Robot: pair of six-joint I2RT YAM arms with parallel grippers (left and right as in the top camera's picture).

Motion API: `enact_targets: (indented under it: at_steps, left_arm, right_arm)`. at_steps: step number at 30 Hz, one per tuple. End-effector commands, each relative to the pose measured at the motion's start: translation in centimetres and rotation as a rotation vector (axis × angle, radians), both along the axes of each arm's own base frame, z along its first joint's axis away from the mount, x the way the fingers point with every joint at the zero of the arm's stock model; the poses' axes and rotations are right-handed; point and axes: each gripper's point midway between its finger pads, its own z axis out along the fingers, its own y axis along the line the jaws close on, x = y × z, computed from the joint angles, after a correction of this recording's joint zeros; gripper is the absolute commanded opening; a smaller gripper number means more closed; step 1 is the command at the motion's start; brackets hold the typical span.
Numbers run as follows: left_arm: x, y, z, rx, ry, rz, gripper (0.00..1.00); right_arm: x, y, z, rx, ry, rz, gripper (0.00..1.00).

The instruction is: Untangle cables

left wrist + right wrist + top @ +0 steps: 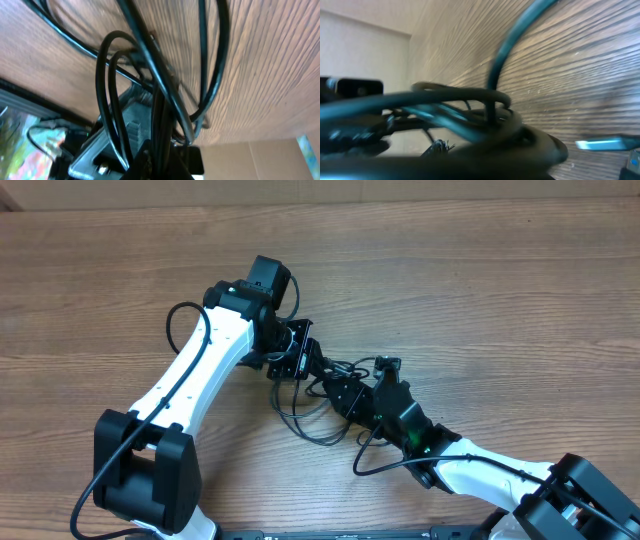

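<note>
Thin black cables [338,367] in a messy knot near the middle of the wood table [480,300], bunched between the two claws. Left gripper [300,360] at the left end of the knot, squeezed tight and pinching the cables. Right gripper [345,392] at the right end, pressed up against the same bunch and pointing at the other claw. Hard to see from any view whether open or closed on a cord, so cannot tell. Both claws very close together, almost nose to nose. A few loose loops sticking out of the knot toward the near edge of the table, lying flat on the wood. One small dark wrist camera on the right arm [490,475], on its far side. From the left wrist, cables [100,80] big and close, looping and crossing over each other, running down toward the pinch at the bottom, with wood behind. From the right wrist, cables [455,95] right in front of the camera, blurry, curled in a flat ring, with one cord rising up over the table [580,75]. Fingers there hidden behind the cords. Left arm [190,380] white, with a thicker black wire [178,315] of its own looping beside it.
</note>
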Motion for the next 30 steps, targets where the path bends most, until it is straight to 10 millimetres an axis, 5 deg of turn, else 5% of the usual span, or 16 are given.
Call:
enact_targets:
  at_steps: [1,5,10,15,18,23,30]
  left_arm:
    - [-0.5,-1.5,1.4,-0.097,0.030,-0.019,0.04]
    - [-0.8,-1.3,1.4,-0.090,0.048,-0.018,0.04]
    - [-0.9,-1.3,1.4,-0.090,0.045,-0.026,0.04]
    - [-0.8,-1.2,1.3,-0.085,0.042,-0.025,0.04]
    - [0.4,-0.4,0.9,-0.055,0.007,0.012,0.04]
    - [4.6,1.0,1.2,-0.061,-0.122,0.094,0.04]
    - [10.7,4.1,2.4,-0.066,-0.290,0.266,0.04]
  right_arm:
    - [0.9,-0.9,-0.1,-0.026,-0.016,-0.076,0.37]
    - [1.5,-1.8,-0.3,-0.054,-0.028,-0.130,0.37]
    - [1.5,-1.9,-0.3,-0.054,-0.029,-0.132,0.05]
    - [0.6,-0.8,-0.3,-0.034,-0.011,-0.055,0.04]
    - [-1.4,1.2,-0.1,-0.019,-0.015,0.127,0.04]
    - [-7.4,5.0,2.0,0.079,-0.098,0.594,0.04]
    - [-12.5,6.9,2.6,0.126,-0.101,0.821,0.04]
